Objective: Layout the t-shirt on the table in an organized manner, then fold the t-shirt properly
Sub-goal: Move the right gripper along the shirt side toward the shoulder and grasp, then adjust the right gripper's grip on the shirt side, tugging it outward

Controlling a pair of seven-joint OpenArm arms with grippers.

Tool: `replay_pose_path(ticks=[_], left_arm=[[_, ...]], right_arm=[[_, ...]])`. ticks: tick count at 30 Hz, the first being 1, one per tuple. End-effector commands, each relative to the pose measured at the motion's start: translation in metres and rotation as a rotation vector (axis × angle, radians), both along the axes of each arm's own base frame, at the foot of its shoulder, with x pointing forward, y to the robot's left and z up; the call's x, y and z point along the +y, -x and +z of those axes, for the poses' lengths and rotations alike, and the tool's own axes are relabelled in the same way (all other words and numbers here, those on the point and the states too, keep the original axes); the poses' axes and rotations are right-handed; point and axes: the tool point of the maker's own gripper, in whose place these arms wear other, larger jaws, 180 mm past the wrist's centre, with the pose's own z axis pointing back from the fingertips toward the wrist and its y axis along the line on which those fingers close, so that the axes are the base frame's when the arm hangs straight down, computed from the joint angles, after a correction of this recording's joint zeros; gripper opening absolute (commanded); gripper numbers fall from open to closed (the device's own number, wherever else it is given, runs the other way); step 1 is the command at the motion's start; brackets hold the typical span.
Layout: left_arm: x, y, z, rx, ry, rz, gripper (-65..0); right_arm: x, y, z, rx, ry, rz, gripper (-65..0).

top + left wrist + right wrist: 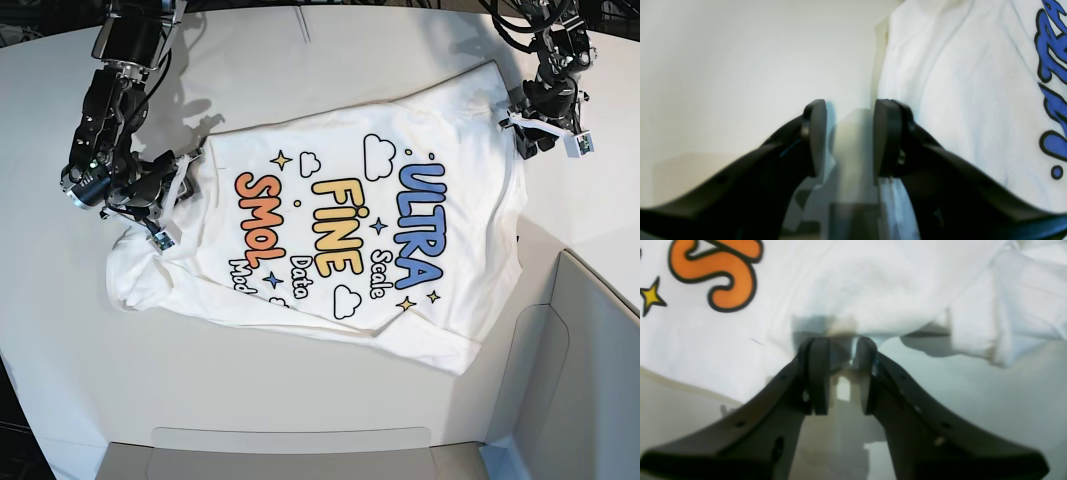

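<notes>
Two arms are working opposite ends of the shirt (pixel 350 230), which is lying print-up across the middle of the worktop (pixel 300 60), still askew and rumpled. I am seeing the left gripper (pixel 849 133) sitting just beside the shirt's edge with its jaws spread, only bare worktop between them and nothing pinched. The right gripper (pixel 842 373) is hovering at the other edge, near a bunched sleeve (pixel 1007 306); its jaws are standing partly apart, and the cloth is hanging just ahead of the tips rather than between them, so I am reading it as holding nothing.

I am judging the layout stage as only partly done: the body is mostly spread with the lettering showing, but the sleeve on the right arm's side is crumpled, the lower hem is wavy, and the whole shirt is lying at a slant. Squaring it up, flattening both sleeves and all of the folding are still waiting.
</notes>
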Motion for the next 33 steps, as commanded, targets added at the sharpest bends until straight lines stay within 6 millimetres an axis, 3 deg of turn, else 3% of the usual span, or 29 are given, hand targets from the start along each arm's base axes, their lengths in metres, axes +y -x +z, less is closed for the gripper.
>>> replay_pose_path(ticks=[1,6,8,11,15,18,23,30,33], left_arm=[[0.001,0.005,-0.002,0.03,-0.003,-0.004,-41.6],[0.001,0.004,-0.002,0.028,-0.003,-0.004,-41.6],[0.001,0.005,-0.002,0.03,-0.003,-0.004,-41.6],[0.001,0.004,-0.002,0.028,-0.003,-0.004,-41.6],[0.001,0.004,-0.001,0.028,-0.002,-0.004,-41.6],[0.001,0.005,-0.002,0.031,-0.002,-0.004,-41.6],[0.001,0.006,-0.002,0.033,-0.002,-0.004,-41.6],[0.001,0.006,-0.002,0.033,-0.002,-0.004,-41.6],[0.001,0.006,-0.002,0.033,-0.002,-0.004,-41.6]], right_arm=[[-0.004,-0.009,0.016,-0.062,0.015,0.015,-50.7],[-0.008,-0.006,0.034,-0.125,0.053,0.018,-50.7],[-0.024,-0.003,0.037,-0.132,0.072,-0.021,-50.8],[-0.043,-0.007,0.034,-0.119,0.054,-0.096,-50.8],[-0.046,-0.013,0.012,-0.039,0.01,-0.115,-50.8],[-0.04,-0.019,0.011,-0.034,-0.005,-0.103,-50.8],[0.0,-0.024,0.009,-0.027,0.014,0.046,-50.8],[0.013,-0.026,0.01,-0.032,-0.01,0.059,-51.3],[0.013,-0.028,0.013,-0.044,-0.011,0.06,-61.0]])
